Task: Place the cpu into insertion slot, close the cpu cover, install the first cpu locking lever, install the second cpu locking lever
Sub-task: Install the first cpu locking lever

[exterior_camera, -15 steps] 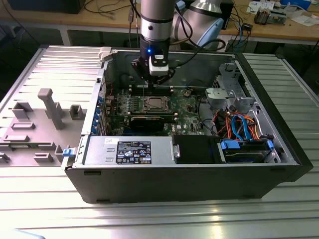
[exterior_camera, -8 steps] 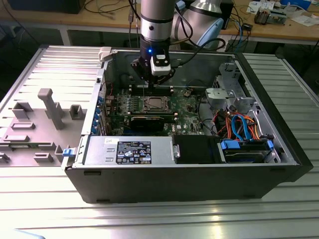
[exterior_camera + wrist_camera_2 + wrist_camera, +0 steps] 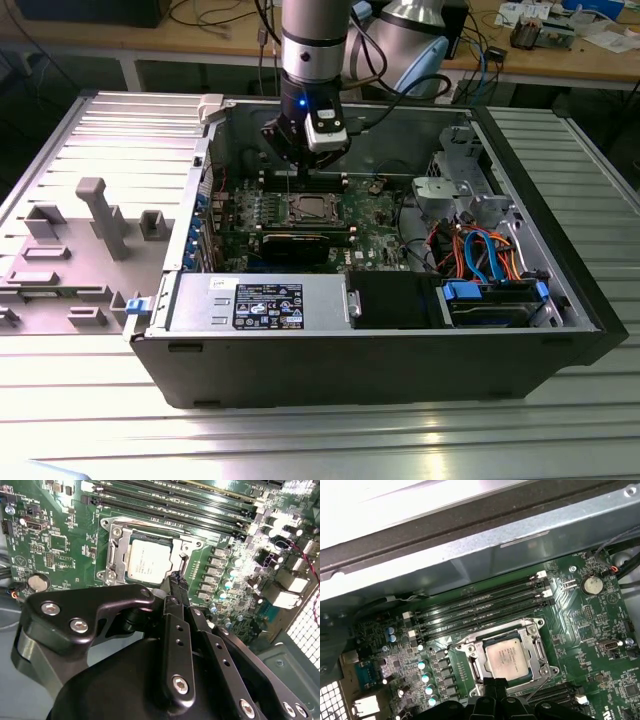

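Silver-grey cpu in insertion slot, claw just beside

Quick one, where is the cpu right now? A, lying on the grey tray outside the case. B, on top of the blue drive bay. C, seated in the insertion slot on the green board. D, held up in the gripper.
C: in the second wrist view the cpu lies flat inside the insertion slot, with the gripper at the socket's edge.

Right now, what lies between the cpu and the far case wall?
Long black memory slots on the green board lie between the cpu and the case wall, in the first wrist view.
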Motion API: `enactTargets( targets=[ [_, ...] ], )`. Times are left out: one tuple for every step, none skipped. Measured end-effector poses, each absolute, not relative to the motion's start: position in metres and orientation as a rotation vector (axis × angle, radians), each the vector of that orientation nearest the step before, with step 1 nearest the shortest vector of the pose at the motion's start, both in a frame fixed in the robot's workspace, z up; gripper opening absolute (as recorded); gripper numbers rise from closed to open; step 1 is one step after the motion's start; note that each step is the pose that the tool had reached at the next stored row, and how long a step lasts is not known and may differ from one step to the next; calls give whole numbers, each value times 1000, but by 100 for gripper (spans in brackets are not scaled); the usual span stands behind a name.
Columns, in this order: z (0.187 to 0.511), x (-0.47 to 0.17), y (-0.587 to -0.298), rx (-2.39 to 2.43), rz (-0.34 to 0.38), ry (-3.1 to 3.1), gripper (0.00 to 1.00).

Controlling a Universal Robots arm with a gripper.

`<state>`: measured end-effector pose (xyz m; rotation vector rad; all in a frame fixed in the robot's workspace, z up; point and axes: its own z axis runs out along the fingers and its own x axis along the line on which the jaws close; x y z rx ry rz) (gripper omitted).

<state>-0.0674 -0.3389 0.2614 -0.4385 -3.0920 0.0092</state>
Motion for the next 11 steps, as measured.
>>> enactTargets(
  targets=[
    [261,-67,-339,-427,9,-3094,11],
    [261,-67,-339,-417,9,-3095,11],
    [261,-67,-339,-404,10,-3097,11],
    [261,-67,-339,-395,10,-3098,11],
    [261,-68,-339,-376,10,-3100,11],
    [261,-68,-339,-361,10,-3102,11],
    [261,-68,-339,-345,10,-3104,11],
    [261,-70,-339,-291,11,-3110,11],
    [261,-70,-339,-265,11,-3112,11],
    [261,-71,-339,-247,10,-3114,11],
    [261,-73,-339,-241,9,-3114,11]
  ],
)
